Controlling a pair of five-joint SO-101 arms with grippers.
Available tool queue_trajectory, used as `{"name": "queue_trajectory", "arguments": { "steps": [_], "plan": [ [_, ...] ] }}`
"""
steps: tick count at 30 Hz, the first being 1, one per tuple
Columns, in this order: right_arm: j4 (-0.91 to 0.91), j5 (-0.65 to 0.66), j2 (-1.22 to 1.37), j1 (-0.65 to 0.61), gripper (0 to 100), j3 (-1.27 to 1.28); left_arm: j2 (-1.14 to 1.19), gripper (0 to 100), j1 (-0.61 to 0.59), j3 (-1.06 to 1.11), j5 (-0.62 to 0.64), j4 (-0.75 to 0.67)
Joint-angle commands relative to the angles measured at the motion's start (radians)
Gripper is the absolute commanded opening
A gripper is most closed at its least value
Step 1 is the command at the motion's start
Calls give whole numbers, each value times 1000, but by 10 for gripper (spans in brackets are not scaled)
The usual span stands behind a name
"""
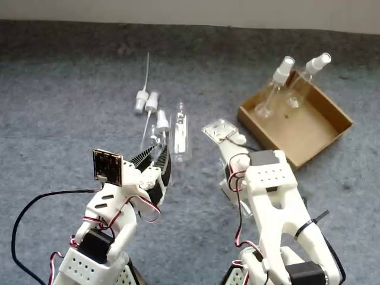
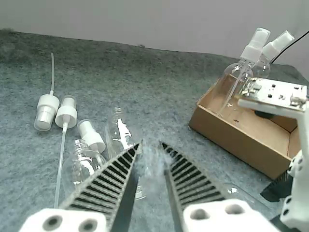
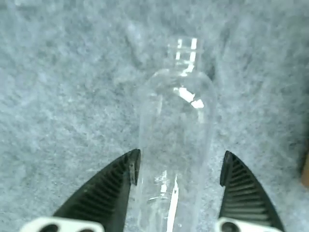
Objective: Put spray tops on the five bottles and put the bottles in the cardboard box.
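Note:
My right gripper (image 3: 181,155) is open, low over the carpet. Its fingers stand on either side of a clear uncapped bottle (image 3: 176,111) that lies flat there. My left gripper (image 2: 150,144) (image 1: 159,155) is open with a narrow gap, over the near ends of two lying bottles. Both are uncapped bottles, with a loose spray top lying by one. Two more loose spray tops (image 2: 46,111) (image 2: 66,112) with long tubes lie beyond them. The cardboard box (image 1: 270,139) (image 2: 231,137) holds two capped bottles (image 1: 273,89) (image 1: 303,80).
The right arm (image 1: 267,178) stands between the lying bottles and the box, its wrist board (image 1: 219,130) covering its fingers from above. Grey carpet stretches open to the far left and behind the spray tops. A pale wall edge runs along the back.

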Motion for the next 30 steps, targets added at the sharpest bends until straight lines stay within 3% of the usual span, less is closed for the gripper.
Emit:
{"name": "queue_trajectory", "arguments": {
  "steps": [1,9,20,30],
  "plan": [
    [19,2,-4,-19,231,-91,-8,5,-1,18,2,3],
    [19,-80,50,-87,232,-119,-8,5,-1,18,2,3],
    [53,-77,409,-90,232,-306,-8,5,-1,18,2,3],
    [53,-75,472,-90,228,-361,-8,5,-5,18,2,3]
  ]
}}
